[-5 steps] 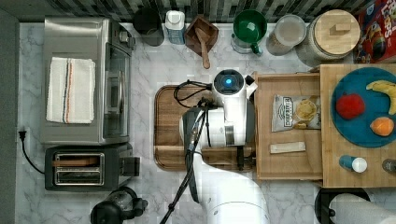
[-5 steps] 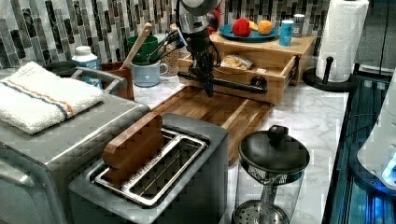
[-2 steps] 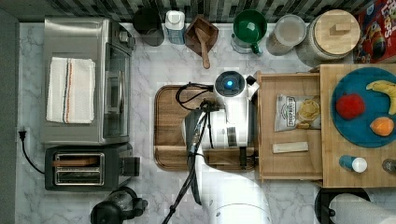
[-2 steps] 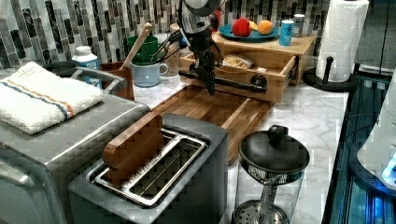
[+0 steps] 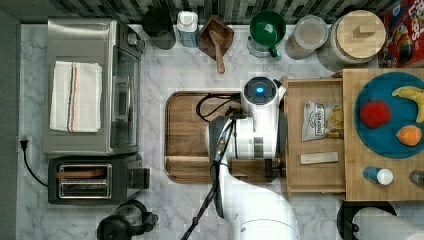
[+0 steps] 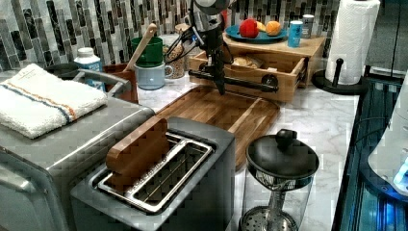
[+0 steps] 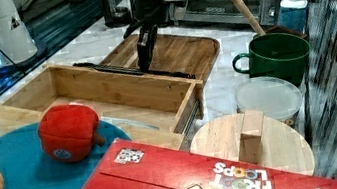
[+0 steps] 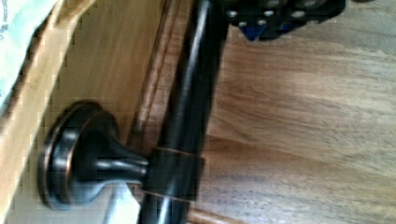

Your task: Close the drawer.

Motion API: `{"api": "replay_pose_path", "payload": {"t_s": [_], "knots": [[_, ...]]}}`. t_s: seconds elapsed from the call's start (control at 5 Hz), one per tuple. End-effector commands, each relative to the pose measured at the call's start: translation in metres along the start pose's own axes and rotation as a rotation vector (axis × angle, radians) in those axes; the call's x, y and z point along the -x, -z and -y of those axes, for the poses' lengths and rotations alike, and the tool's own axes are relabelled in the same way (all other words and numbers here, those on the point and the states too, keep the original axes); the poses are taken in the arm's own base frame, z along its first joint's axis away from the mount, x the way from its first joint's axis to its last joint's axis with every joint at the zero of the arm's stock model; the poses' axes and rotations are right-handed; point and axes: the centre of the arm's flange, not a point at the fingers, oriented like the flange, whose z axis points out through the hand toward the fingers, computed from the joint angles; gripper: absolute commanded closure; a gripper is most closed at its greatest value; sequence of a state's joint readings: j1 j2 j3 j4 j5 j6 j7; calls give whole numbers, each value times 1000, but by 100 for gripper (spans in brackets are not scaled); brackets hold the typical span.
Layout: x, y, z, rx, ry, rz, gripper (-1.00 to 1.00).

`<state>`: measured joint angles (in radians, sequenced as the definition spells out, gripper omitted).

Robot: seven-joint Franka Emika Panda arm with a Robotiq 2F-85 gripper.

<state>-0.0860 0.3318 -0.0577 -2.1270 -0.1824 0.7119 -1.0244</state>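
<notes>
The drawer (image 5: pixel 320 134) stands pulled out from under the pale wooden top (image 5: pixel 382 176), which sits toward the desk's (image 5: pixel 185 65) edge on the top view's right and bears a blue plate (image 5: pixel 380 139) with a red fruit (image 5: pixel 375 113), an orange one (image 5: pixel 409 135) and a banana (image 5: pixel 411 93). Inside the open drawer lie a snack bag (image 5: pixel 322 120) and a pale flat strip (image 5: pixel 319 158). A dark bar handle (image 6: pixel 231 80) runs along the drawer's front, held off the wood on round dark mounts (image 8: pixel 70 154), and that front reaches over the edge of the dark walnut board (image 5: pixel 187 135), which lies in the middle of the desk. The arm's hand (image 6: pixel 219 77) points straight down at the handle, its dark fingers (image 7: pixel 144 52) against the bar from the board's side, with the tip hanging just above the board; the fingers are closed, but whether they clasp the bar cannot be told. In the wrist view the bar (image 8: pixel 187 116) crosses the frame with the walnut grain on one side and the pale drawer front on the other. Along the desk's far edge in the top view stand a green mug (image 5: pixel 267 27), a wooden spoon holder (image 5: pixel 216 36) and a round wooden-lidded jar (image 5: pixel 357 36). A toaster oven (image 5: pixel 90 85) with a folded towel (image 5: pixel 75 96) and a toaster (image 5: pixel 85 179) stand at the desk's edge on the top view's left.
</notes>
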Motion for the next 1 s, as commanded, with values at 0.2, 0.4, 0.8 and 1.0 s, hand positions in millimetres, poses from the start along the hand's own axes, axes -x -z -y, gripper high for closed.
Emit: {"api": "replay_pose_path", "payload": {"t_s": [0.2,0.4,0.8,1.0], "knots": [[64,34,-203,56,-147,-91,100],[77,26,-242,63,-159,-120,100],[90,23,-315,80,-142,-131,100],[96,25,-336,99,-137,-126,100]]}}
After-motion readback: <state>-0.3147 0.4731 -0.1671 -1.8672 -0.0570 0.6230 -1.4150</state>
